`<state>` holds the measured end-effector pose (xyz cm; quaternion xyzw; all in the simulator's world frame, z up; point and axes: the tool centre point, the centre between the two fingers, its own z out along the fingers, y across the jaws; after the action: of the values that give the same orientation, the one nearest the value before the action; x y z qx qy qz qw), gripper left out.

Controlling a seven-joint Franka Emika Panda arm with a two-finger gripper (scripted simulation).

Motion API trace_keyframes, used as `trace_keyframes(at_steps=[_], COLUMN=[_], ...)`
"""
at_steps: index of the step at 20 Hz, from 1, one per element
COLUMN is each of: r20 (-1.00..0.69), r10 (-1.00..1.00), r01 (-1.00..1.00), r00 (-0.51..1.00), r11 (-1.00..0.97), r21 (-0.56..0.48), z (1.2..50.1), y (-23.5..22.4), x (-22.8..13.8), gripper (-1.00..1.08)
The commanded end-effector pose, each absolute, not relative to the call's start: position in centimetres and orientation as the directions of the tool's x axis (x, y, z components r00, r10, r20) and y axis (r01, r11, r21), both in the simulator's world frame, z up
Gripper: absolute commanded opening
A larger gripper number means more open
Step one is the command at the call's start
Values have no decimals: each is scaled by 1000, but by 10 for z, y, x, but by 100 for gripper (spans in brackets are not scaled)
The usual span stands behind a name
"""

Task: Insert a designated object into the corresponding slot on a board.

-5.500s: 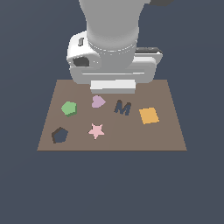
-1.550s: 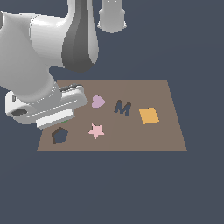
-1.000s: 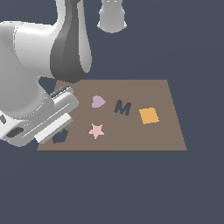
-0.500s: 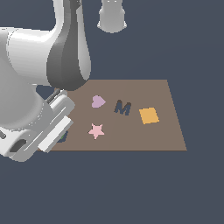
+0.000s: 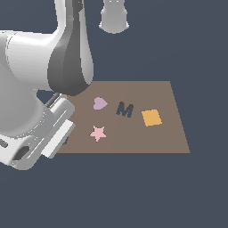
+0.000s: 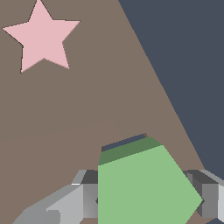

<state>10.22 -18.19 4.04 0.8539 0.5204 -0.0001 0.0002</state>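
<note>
One green block [image 6: 144,188] gripped, apparently over slot [image 6: 124,142].

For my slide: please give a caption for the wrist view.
Gripper holding the green pentagon block over the brown board, beside the pink star.

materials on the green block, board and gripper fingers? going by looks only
Green block: flat matte, untextured; plastic-like, can't tell.
Board: uniform matte brown, no grain; wood or card, open.
Fingers: grey faceted faces, metal-like.
All simulator renders, so only guesses.
</note>
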Motion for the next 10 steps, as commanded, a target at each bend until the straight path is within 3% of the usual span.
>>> trace_keyframes(at_steps=[1, 10], r20=[0, -1], r10=[889, 887], r01=[889, 887], r00=[457, 462], r11=[-457, -462], r21=[1, 1], z=[41, 31], y=[-182, -182], x=[102, 102], gripper=[-100, -100])
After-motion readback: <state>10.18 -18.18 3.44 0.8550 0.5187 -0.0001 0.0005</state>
